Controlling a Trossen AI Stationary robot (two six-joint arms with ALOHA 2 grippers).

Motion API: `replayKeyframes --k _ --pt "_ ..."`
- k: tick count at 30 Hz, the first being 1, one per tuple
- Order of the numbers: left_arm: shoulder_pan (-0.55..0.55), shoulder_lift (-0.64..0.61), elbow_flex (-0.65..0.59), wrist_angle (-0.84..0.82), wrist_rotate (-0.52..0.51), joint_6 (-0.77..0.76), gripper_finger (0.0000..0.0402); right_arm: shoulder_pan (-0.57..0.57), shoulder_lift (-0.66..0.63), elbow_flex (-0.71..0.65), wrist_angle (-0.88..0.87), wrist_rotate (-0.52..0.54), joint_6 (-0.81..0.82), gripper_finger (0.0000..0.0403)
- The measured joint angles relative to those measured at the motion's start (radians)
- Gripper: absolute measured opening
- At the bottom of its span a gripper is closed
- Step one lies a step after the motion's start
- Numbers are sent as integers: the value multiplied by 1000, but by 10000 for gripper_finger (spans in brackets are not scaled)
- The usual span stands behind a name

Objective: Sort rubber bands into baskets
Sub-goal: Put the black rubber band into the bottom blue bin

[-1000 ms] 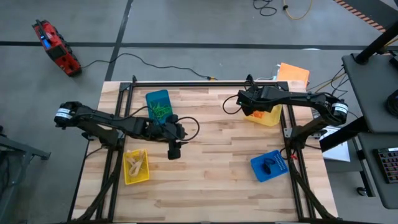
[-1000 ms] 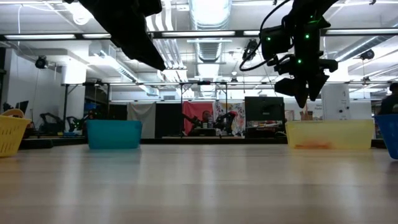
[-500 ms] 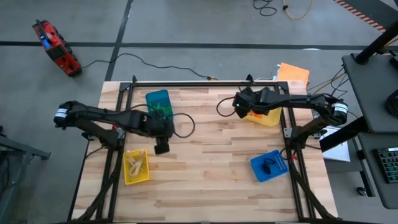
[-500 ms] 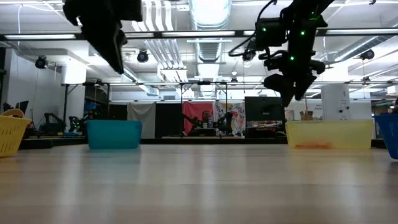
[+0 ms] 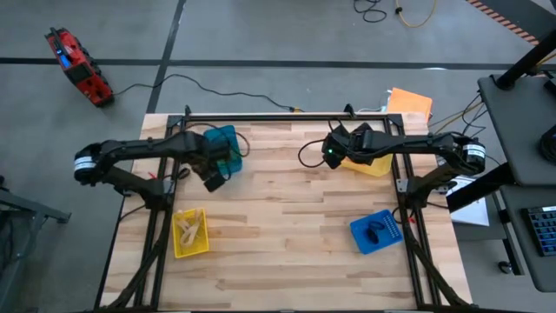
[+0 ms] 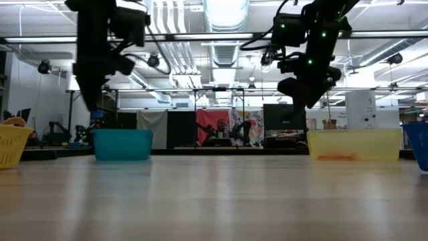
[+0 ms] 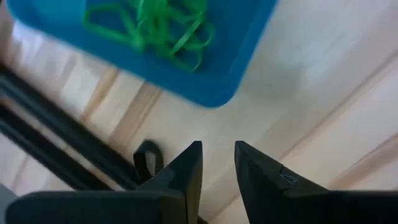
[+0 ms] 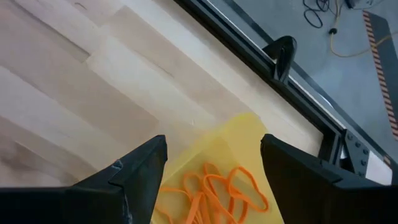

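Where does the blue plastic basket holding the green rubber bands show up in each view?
High view: blue rectangular plastic basket at the table's far left, partly under the left tool.
Low view: left of centre, standing on the table.
Left wrist view: fills the top, green rubber bands inside.
Right wrist view: not in it.
Shared landmark: the light wooden plank table.

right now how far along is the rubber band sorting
It looks nearly done. Green bands lie in one blue basket, orange bands in the far yellow basket, tan ones in the near yellow basket, black ones in the other blue basket. Neither gripper holds anything, and no loose bands show on the table.
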Motion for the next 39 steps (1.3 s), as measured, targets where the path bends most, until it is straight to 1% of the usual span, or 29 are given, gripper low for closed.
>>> replayKeyframes --k 3,8,12,16,19,25,33,39 --pt "35 -66 -58 10 1 -45 76 0 0 -6 6 0 -28 254" --pt "58 -185 -151 40 4 -210 75 0 0 -6 17 0 -45 256" --pt "70 -223 -234 47 4 -327 75 0 0 -7 68 0 -89 257" --pt "86 -213 -294 49 -34 -399 75 0 0 -7 100 0 -116 259" --pt "88 -192 -311 63 -40 -406 75 0 0 -7 104 0 -119 260" --pt "103 -137 -316 63 -155 -430 75 0 0 -7 109 0 -119 260" --pt "173 -71 -348 80 -151 -399 75 0 0 -7 110 0 -120 260" --pt "180 -43 -351 103 -144 -397 75 0 0 -7 110 -1 -130 260"
